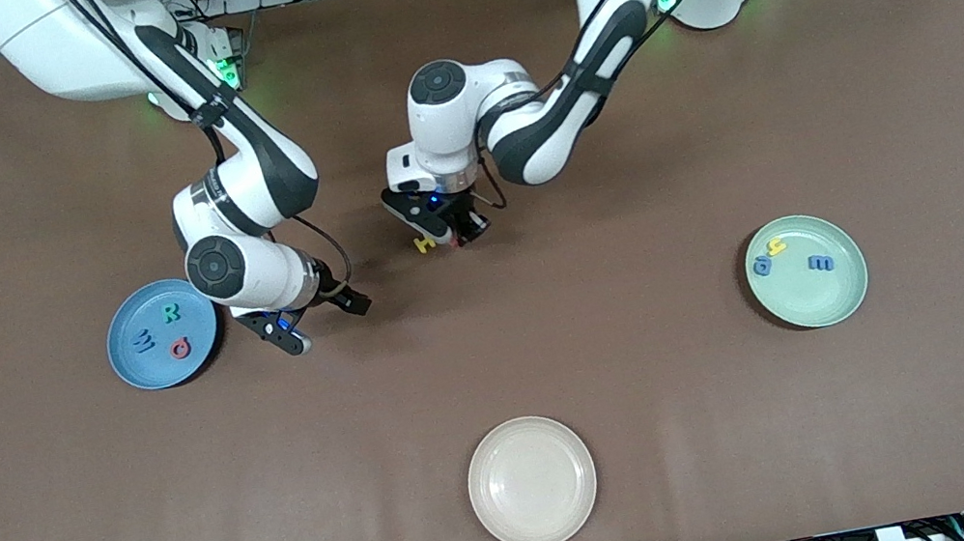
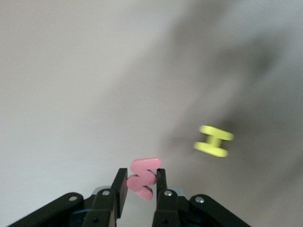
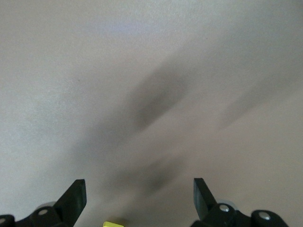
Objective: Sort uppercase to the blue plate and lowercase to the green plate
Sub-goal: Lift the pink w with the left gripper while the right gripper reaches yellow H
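My left gripper (image 1: 458, 231) (image 2: 142, 183) is shut on the red lowercase w (image 2: 144, 178), low over the middle of the table. The yellow uppercase H (image 1: 425, 244) (image 2: 213, 141) lies on the table just beside it. The blue plate (image 1: 156, 372) holds the green R (image 1: 171, 313), blue W (image 1: 143, 342) and red Q (image 1: 180, 347). The green plate (image 1: 815, 300) holds the yellow h (image 1: 775, 246), blue g (image 1: 762, 266) and blue m (image 1: 820, 263). My right gripper (image 1: 324, 323) (image 3: 139, 195) hangs open and empty beside the blue plate.
A cream-white plate (image 1: 538, 516) with nothing on it sits near the table edge closest to the front camera. Both arms reach in over the brown table (image 1: 660, 397) from their bases.
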Controlling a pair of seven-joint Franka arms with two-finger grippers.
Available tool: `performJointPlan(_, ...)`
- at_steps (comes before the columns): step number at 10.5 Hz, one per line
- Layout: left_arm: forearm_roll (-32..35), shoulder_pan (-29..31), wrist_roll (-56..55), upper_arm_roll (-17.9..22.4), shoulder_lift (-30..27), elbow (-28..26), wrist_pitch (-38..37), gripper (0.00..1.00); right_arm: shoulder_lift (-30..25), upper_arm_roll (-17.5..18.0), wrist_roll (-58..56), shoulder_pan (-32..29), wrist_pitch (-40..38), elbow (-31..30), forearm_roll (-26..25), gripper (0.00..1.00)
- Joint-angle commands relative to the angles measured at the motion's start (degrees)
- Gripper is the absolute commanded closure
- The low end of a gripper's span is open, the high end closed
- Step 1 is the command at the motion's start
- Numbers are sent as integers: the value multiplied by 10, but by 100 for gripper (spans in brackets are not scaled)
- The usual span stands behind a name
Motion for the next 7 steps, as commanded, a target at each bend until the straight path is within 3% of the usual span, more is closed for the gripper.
performJointPlan(1,-55,90,-10,-12,-125,-94,-32,100,19,13,53,8,26,7,12,0)
performJointPlan(4,-129,169,-5,-12,-215,-98,-175,100,33,36,200,32,43,19,-35,0)
performJointPlan(7,-163,210,33,-6,-291,-97,-251,100,63,39,291,70,43,40,-95,0)
